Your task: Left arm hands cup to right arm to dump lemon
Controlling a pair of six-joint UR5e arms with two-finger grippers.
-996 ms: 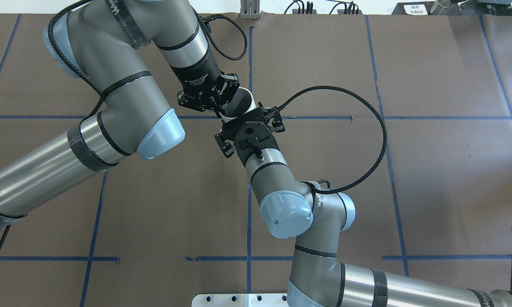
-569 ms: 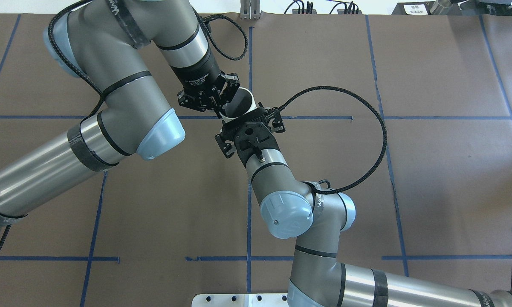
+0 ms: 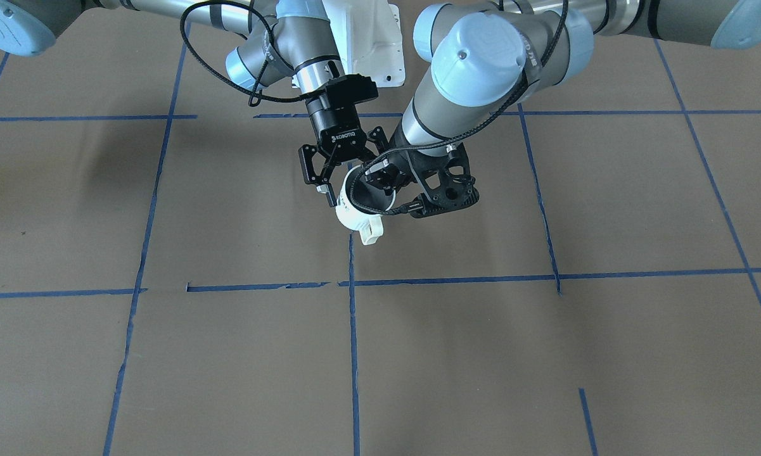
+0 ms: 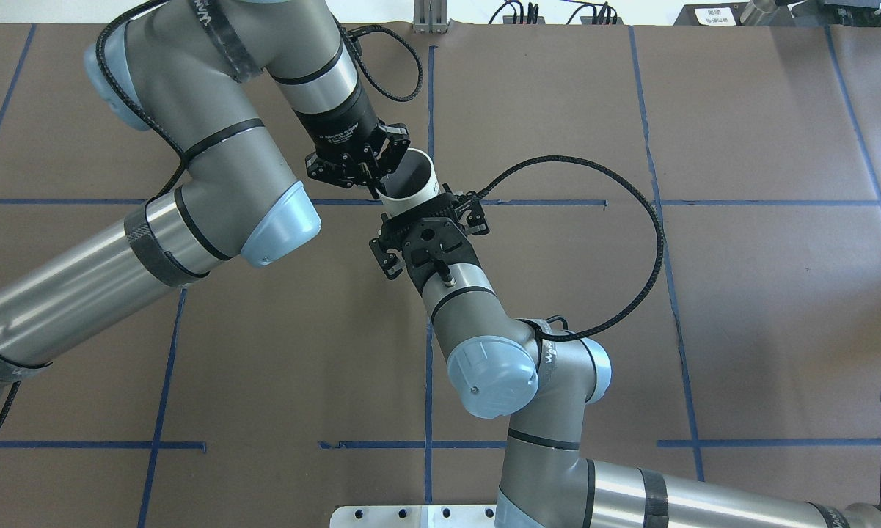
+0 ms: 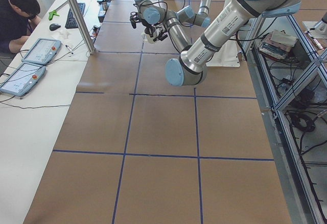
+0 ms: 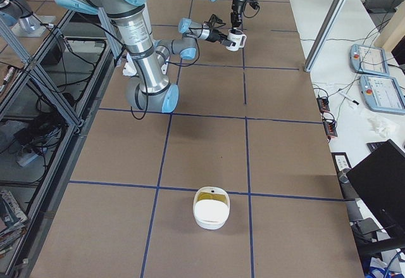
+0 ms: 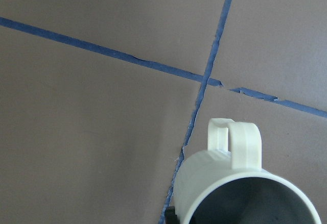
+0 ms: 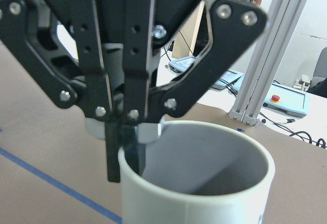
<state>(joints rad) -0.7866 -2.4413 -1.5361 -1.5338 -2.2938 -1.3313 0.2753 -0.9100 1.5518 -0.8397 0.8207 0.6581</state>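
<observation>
The white cup point(image 4: 403, 199) hangs above the table's middle, mouth up and a little tilted. Its handle shows in the left wrist view point(image 7: 232, 140). My left gripper point(image 4: 378, 189) is shut on the cup's rim, one finger inside and one outside, as the right wrist view point(image 8: 127, 152) shows. My right gripper point(image 3: 353, 180), lettered ROBOTIQ, is open with its jaws spread on either side of the cup's body point(image 3: 358, 218). The cup's grey inside point(image 8: 204, 152) shows no lemon; its bottom is hidden.
A white bowl point(image 6: 211, 208) with a yellowish inside stands far off at the table's right end. The brown table point(image 4: 741, 308) carries blue tape lines. A person point(image 5: 18, 9) sits at a side desk beyond a metal post point(image 5: 76, 15).
My left arm has shifted slightly and carried the cup a little away from the base. My right gripper has drawn back a little, so more of the cup's white side shows.
</observation>
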